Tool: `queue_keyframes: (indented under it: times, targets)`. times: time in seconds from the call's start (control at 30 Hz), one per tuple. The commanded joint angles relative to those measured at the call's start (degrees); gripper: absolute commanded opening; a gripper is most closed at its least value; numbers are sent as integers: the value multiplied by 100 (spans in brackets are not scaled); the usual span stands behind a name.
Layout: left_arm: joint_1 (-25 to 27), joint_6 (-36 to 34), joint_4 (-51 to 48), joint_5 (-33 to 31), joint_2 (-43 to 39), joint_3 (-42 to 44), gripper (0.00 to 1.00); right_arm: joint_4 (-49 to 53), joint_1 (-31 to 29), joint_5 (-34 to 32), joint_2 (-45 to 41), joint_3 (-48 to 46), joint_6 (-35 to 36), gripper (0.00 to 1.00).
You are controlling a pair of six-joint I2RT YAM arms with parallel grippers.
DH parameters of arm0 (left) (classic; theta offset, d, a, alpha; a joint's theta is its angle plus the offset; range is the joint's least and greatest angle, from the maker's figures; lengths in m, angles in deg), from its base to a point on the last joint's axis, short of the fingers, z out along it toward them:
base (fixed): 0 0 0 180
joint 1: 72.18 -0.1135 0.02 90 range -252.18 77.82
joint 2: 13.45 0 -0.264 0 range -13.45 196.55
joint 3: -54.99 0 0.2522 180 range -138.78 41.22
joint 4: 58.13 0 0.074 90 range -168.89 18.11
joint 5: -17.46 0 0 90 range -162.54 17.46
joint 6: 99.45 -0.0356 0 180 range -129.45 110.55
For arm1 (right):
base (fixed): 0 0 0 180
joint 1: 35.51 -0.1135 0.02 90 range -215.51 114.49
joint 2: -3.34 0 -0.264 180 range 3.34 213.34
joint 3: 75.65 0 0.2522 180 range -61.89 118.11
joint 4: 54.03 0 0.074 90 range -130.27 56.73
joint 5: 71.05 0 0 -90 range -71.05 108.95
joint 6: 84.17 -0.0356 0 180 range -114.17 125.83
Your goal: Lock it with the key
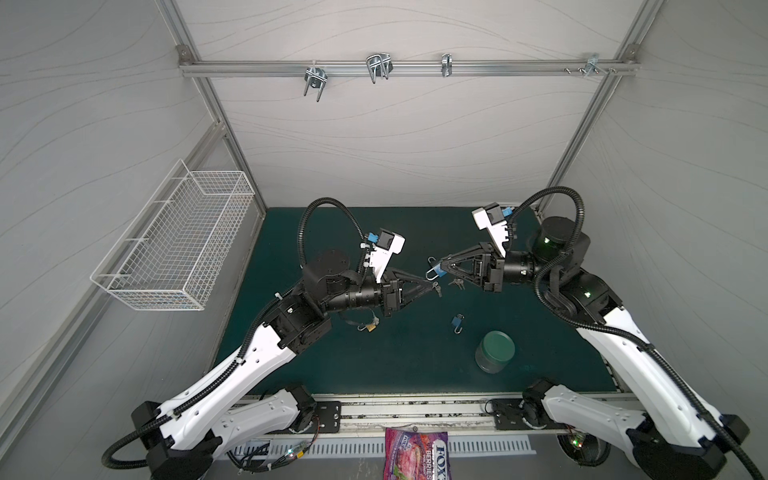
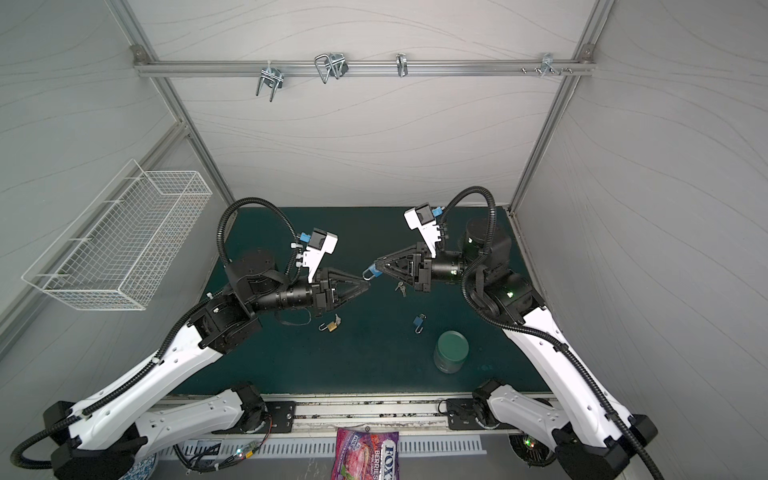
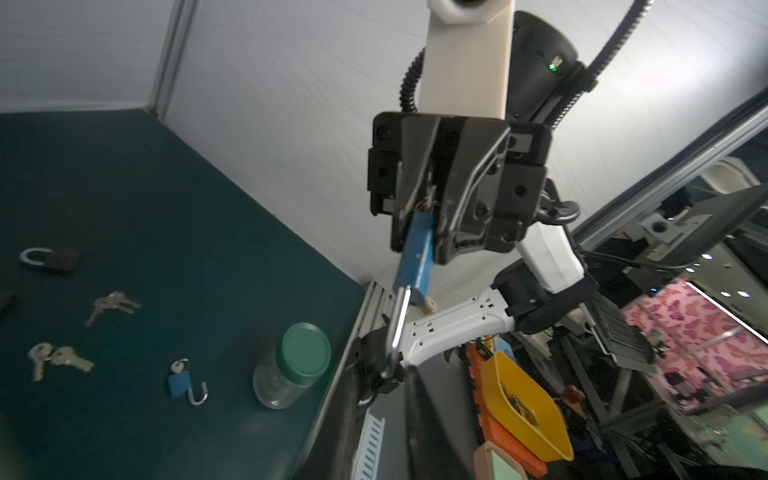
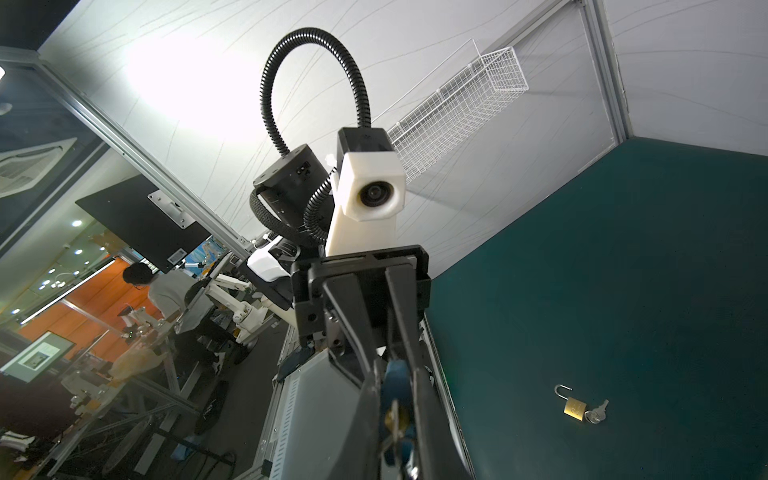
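Pinching blue padlock (image 3: 417, 253): right end effector (image 1: 442, 266); left end effector (image 2: 367, 286) unclear; black padlock (image 3: 61, 259) seen only from left wrist.

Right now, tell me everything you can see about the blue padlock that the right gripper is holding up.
The blue padlock is small, with a flat, painted-looking blue body and a bright silver metal shackle. The right gripper is shut on the body and holds it in the air above the dark green mat, with the shackle sticking out beyond the gripper's tips. The shackle looks closed, though that is hard to confirm. Whether a key sits in it I cannot tell.
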Motion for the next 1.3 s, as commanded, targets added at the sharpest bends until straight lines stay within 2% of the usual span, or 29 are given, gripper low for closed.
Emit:
queue_keyframes:
  times: [0.0, 0.07, 0.13, 0.23, 0.43, 0.47, 0.53, 0.73, 1.0, 1.27]
  targets:
    - [-122, -112, -212, 8, -104, -386, 37, 478, 7, 61, -173, 150, 494, 0]
    - [-172, -121, -221, -51, -125, -421, 38, 536, 9, 38, -238, 79, 508, 0]
    - [-188, -129, -198, 2, -86, -449, 47, 383, 15, -33, -329, -51, 392, 0]
    - [-180, -40, -4, 255, 0, -415, 56, -26, 17, -199, -447, -216, 62, 0]
    - [-183, 261, 602, 782, 107, -274, 56, -843, 16, -186, -451, -410, -541, 0]
    - [-184, 289, 659, 819, 112, -262, 54, -893, 17, -168, -442, -410, -584, 0]
    - [-185, 326, 734, 850, 121, -248, 44, -966, 13, -141, -424, -427, -652, 0]
    - [-171, 330, 773, 836, 133, -256, 28, -1020, 7, -84, -432, -473, -731, 0]
    - [-175, 380, 833, 798, 162, -290, 22, -996, 7, -25, -454, -505, -768, 0]
    - [-178, 541, 1016, 905, 191, -239, 9, -967, -8, -38, -462, -533, -766, 0]
